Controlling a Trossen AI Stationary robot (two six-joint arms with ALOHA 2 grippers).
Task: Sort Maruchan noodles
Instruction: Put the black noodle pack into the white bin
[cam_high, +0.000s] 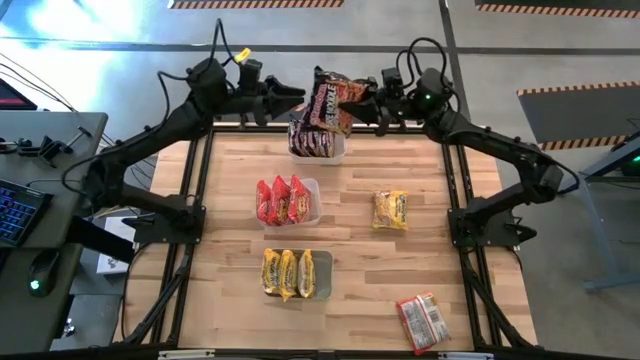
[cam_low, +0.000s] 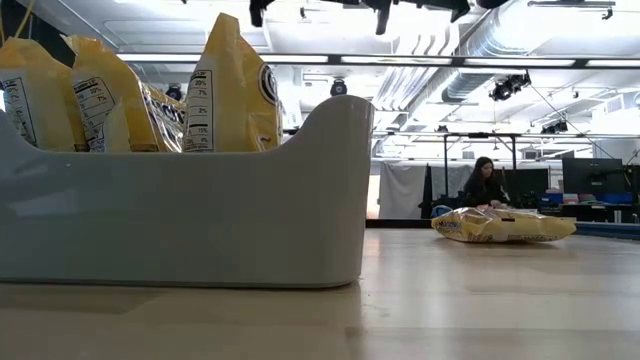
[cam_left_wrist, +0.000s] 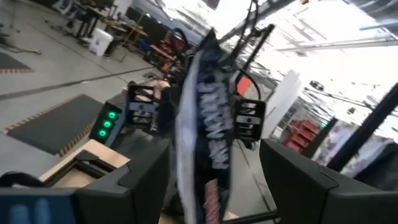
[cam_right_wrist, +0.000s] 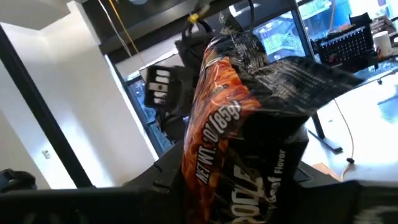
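Note:
A dark brown noodle packet (cam_high: 328, 103) hangs in the air above the far tub (cam_high: 342, 150), which holds more dark packets standing on edge. My right gripper (cam_high: 352, 100) is shut on it, coming from the table's right. My left gripper (cam_high: 298, 100) is open at the packet's other side. In the left wrist view its fingers stand on either side of the packet (cam_left_wrist: 208, 124) with gaps showing. Red packets stand in the middle tub (cam_high: 314, 200) and yellow ones in the near tub (cam_high: 322, 272). My right gripper holds the dark packet by its right-hand edge (cam_high: 345, 100), the fingers roughly level and coming from the table's right. In the right wrist view the packet's crinkled body (cam_right_wrist: 249, 180) covers the fingertips, so the kind of hold stays hidden. The packet stands on edge, lifted clear above the far tub.
A loose yellow packet (cam_high: 391, 211) lies flat right of the middle tub, also in the low view (cam_low: 503, 226). A loose red packet (cam_high: 422, 321) lies near the front right corner. The near tub (cam_low: 180, 220) fills the low view's left. A person (cam_low: 485, 185) sits far behind.

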